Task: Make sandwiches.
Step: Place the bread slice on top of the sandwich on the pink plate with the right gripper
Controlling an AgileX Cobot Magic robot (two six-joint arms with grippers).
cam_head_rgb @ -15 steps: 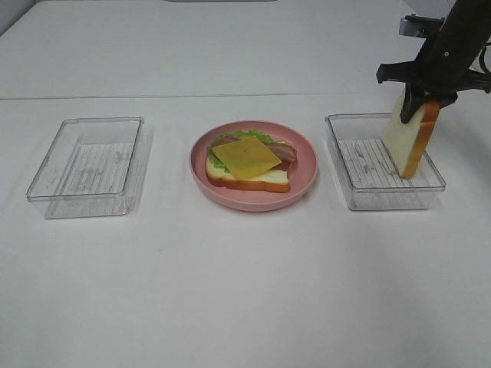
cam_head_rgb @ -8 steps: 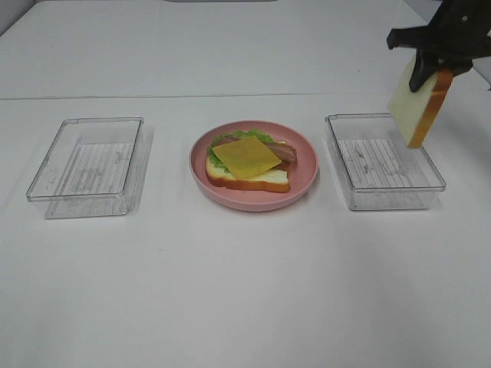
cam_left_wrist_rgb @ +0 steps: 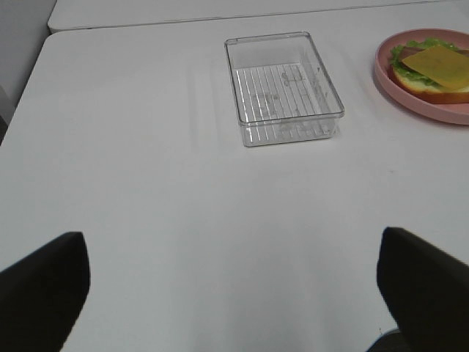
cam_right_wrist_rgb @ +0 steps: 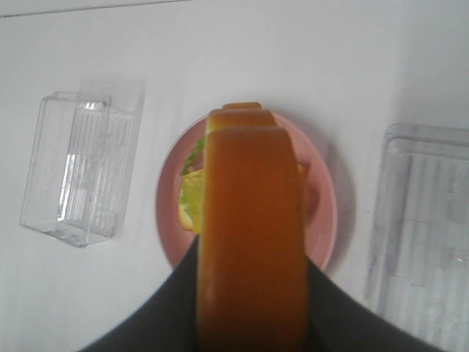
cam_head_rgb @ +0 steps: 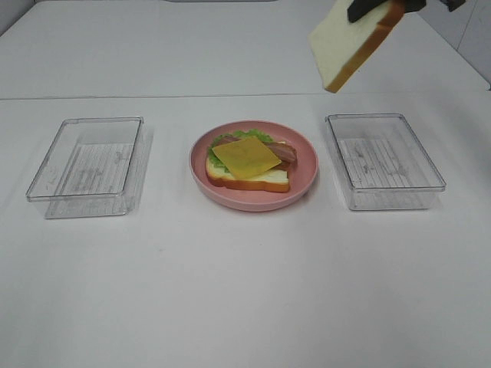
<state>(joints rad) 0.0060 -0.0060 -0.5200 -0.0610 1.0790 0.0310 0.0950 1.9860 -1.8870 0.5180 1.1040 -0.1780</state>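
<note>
- We see a pink plate (cam_head_rgb: 253, 201) in the middle of the white table (cam_head_rgb: 245, 291), between two clear plastic boxes.
- On the plate lies an open sandwich (cam_head_rgb: 248, 165): a bread slice at the bottom, green lettuce and a reddish bacon strip showing at its far edge, and a square of yellow cheese on top.
- The box on the left (cam_head_rgb: 88, 166) has a ribbed floor and holds nothing that we can make out.
- The box on the right (cam_head_rgb: 383, 159) looks the same, with only its ribbed floor showing.
- A second bread slice (cam_head_rgb: 351, 42) hangs tilted in the air, high above the table, over the space between the plate and the right box, touching neither.
- The right gripper (cam_head_rgb: 383, 6) is clamped on that slice at its upper edge; in the right wrist view we see the brown crust (cam_right_wrist_rgb: 253, 235) held between the dark fingers, with the plate directly beneath.
- The left gripper (cam_left_wrist_rgb: 231, 293) stands wide apart and holds nothing; it is over bare table, well apart from the left box (cam_left_wrist_rgb: 284, 88).
</note>
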